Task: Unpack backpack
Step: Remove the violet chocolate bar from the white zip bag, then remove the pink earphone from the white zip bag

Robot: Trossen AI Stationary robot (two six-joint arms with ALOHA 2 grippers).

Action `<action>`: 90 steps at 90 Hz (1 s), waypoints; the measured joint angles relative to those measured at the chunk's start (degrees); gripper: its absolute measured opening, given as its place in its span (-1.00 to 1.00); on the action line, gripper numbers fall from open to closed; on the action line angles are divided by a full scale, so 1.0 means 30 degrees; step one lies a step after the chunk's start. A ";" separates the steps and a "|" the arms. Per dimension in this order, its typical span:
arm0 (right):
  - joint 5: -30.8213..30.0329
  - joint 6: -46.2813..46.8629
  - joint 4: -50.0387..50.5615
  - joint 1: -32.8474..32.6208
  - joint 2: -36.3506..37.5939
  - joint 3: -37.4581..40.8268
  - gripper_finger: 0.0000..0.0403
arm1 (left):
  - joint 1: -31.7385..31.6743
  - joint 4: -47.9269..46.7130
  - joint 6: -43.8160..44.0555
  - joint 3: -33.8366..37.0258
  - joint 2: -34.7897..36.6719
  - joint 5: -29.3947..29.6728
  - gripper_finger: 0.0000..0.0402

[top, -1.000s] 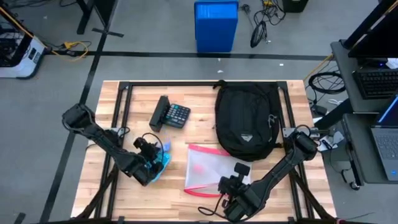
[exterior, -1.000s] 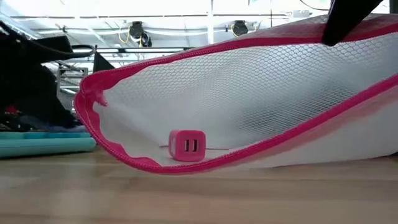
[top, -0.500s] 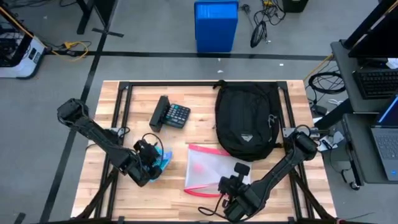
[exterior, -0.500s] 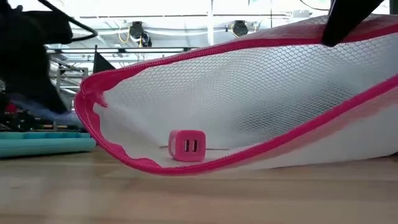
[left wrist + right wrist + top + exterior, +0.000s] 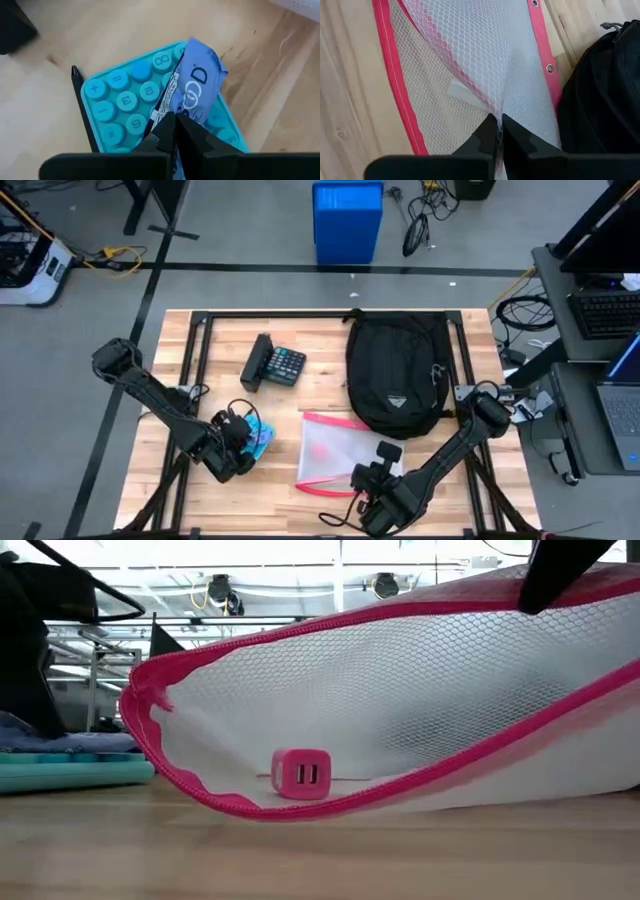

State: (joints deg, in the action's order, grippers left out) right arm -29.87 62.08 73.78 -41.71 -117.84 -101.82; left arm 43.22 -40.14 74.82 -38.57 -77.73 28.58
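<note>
Backpack position: the large black fabric backpack (image 5: 398,372), rounded and oval with a small white triangular logo patch, was laid on the far right part of the light wooden slatted table (image 5: 318,340); its long axis ran from the near edge toward the far edge.
Key relation: the backpack lay beyond and just beside the right gripper (image 5: 498,131), with the pink-edged white mesh zip pouch (image 5: 328,451) touching its near end; the right arm was judged much the nearer.
Right gripper: the fingers were pinched tight on the pouch's mesh; the netting was drawn up into a soft tent.
Left gripper: the left gripper (image 5: 174,131), at the near left, had its fingers closed on a crinkly blue foil packet (image 5: 187,87); the packet lay across a teal rubbery button keypad (image 5: 125,97).
Pouch contents: a small pink cube charger (image 5: 300,774) with two slots was seen inside.
Other items: a hard black calculator (image 5: 276,363) was left of the backpack, well apart.
</note>
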 joint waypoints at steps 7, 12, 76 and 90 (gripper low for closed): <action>0.0007 0.0015 -0.0007 0.0000 0.0000 0.0000 -1.00 | 0.0000 -0.0054 -0.0136 0.0000 0.0000 0.0270 -0.86; 0.0005 0.0015 -0.0007 0.0000 0.0000 0.0000 -1.00 | 0.0000 -0.0237 -0.0133 0.0000 -0.0005 0.0578 -0.75; -0.0798 0.0756 0.0392 0.0072 0.0000 0.0000 -1.00 | -0.0042 -0.1115 -0.2756 -0.2858 0.0146 0.2799 -0.03; -0.2957 0.0701 0.0367 0.0662 0.0000 0.0000 -1.00 | -0.0023 0.2396 -0.5795 -0.4020 0.0146 0.3679 -0.07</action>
State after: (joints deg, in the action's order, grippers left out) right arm -38.74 64.19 74.88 -39.73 -117.84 -101.82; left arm 43.15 -32.95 57.43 -50.63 -77.30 39.62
